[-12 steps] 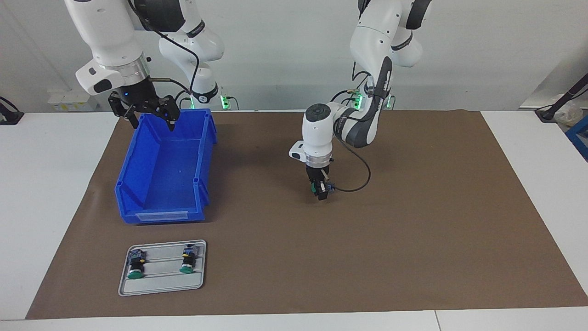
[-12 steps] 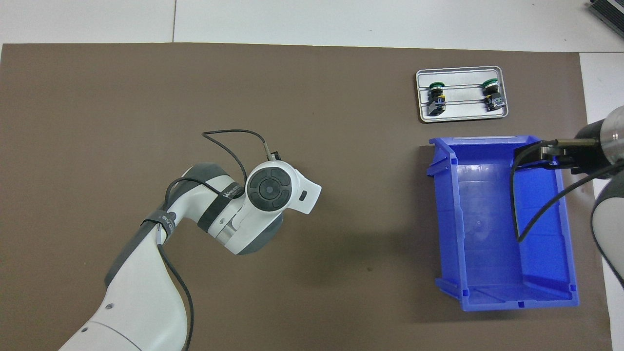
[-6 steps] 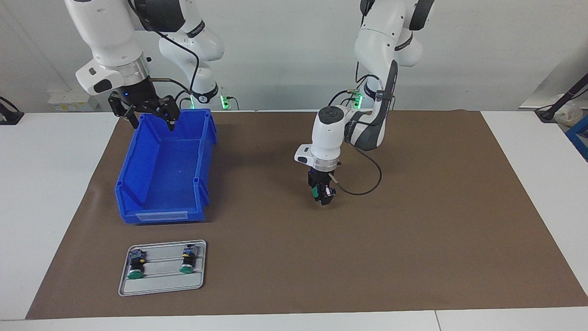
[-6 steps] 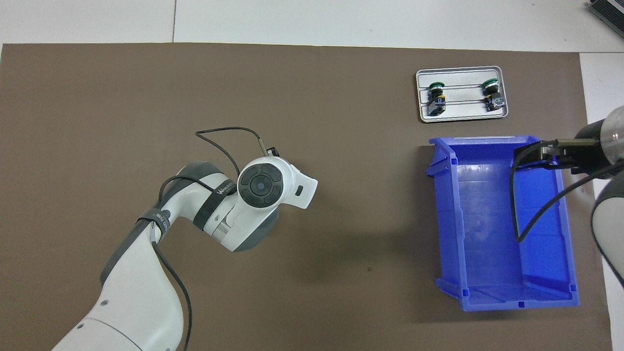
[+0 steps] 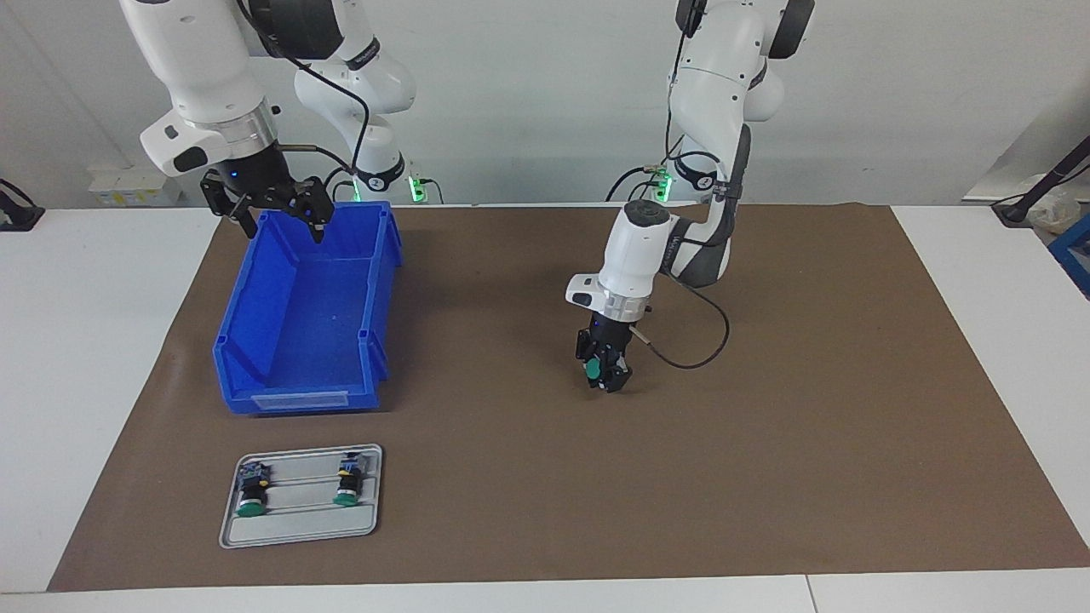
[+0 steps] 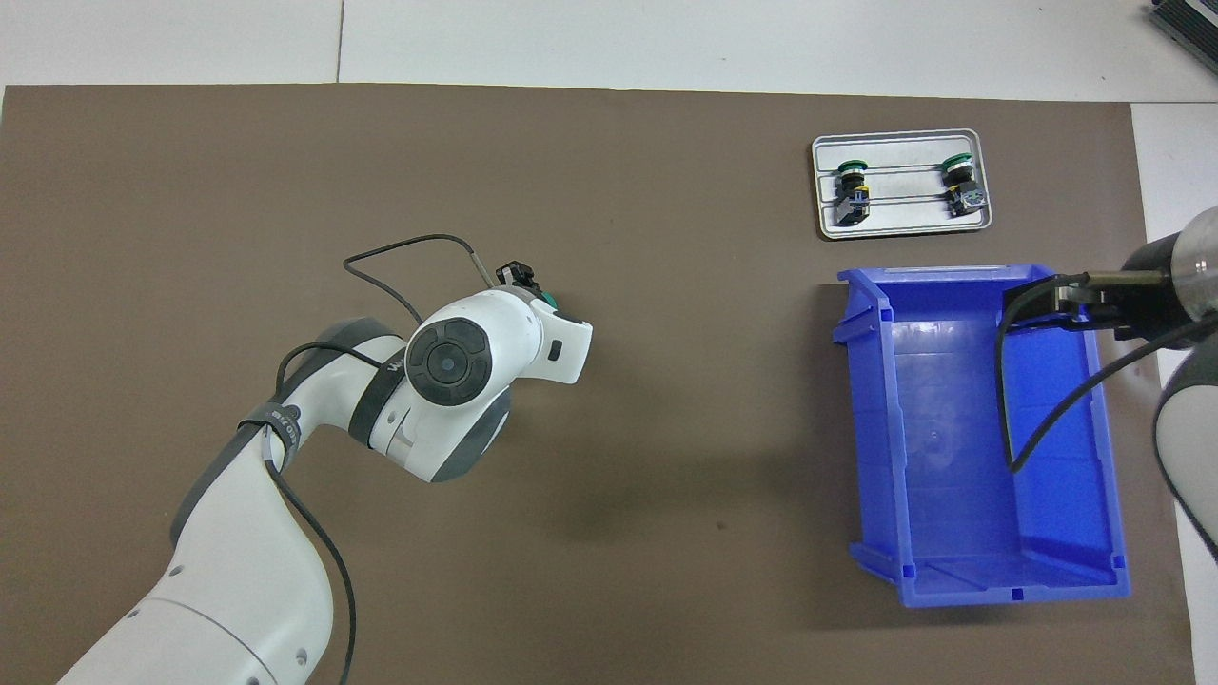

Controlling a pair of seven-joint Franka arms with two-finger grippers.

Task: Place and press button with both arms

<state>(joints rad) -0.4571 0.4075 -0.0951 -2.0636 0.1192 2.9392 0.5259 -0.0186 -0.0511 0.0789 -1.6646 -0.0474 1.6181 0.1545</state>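
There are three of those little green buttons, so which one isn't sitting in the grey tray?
The button gripped in the left hand, up over the brown mat mid-table. The other two buttons lie side by side in the grey tray.

Three green buttons in all: two (image 5: 249, 495) (image 5: 347, 484) on one grey tray (image 5: 294, 529), one (image 5: 592, 369) up in an arm's fingers. One blue bin (image 5: 255, 312). Two white arms (image 5: 209, 72) (image 5: 711, 94). One brown mat (image 5: 809, 426).

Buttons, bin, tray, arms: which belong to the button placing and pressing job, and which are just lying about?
Job:
- button held in the left tool, over the brown mat
- right tool, open, waiting over the blue bin

Lying about:
- two buttons on the grey tray
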